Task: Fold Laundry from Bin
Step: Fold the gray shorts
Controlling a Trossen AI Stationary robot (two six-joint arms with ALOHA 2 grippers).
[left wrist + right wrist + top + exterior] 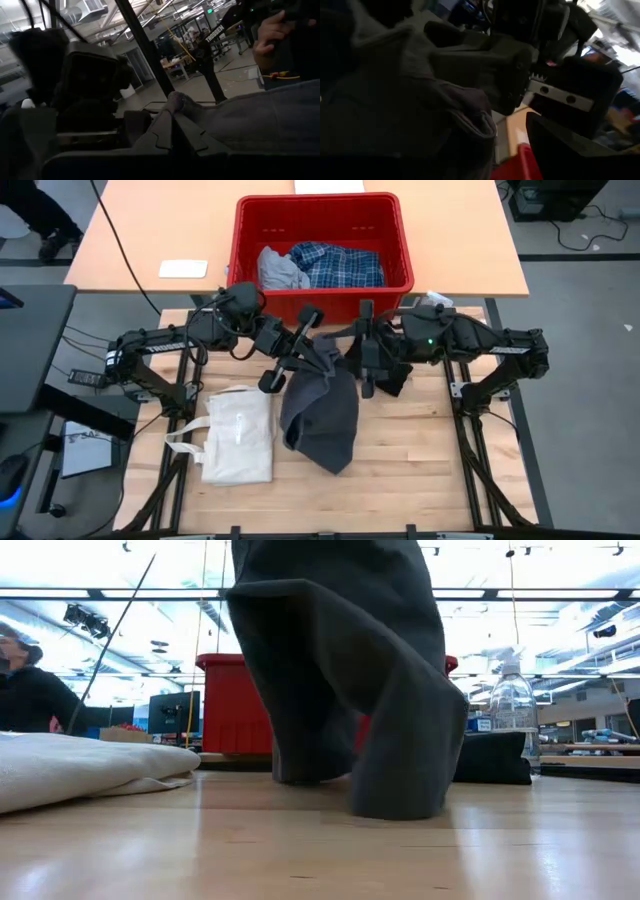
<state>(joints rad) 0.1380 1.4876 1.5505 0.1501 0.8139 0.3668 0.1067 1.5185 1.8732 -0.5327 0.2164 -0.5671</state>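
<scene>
A dark grey garment (322, 405) hangs between my two grippers over the table's middle, and its lower end (400, 805) rests on the wood. My left gripper (310, 350) is shut on its top edge. My right gripper (352, 352) faces it closely from the right. It looks open in the right wrist view (505, 145), with the cloth (420, 100) bunched over one side. The red bin (240, 240) stands at the far edge and holds a plaid shirt (340, 265) and a light grey piece (280, 270). My left gripper pinches an edge of the garment's top (175, 100) between its two fingers, roughly level, coming from the table's left. The cloth runs away from the fingers and hangs below, its lower end on the table. My right gripper has one finger (560, 145) standing clear of the cloth. The cloth hides the other finger, so I cannot tell whether it touches.
A cream tote bag (238, 435) lies flat at the near left. A black garment (395, 380) lies under my right arm. A water bottle (512, 700) stands near the bin. A person (30, 690) sits beyond the table. Bare wood shows at the near right.
</scene>
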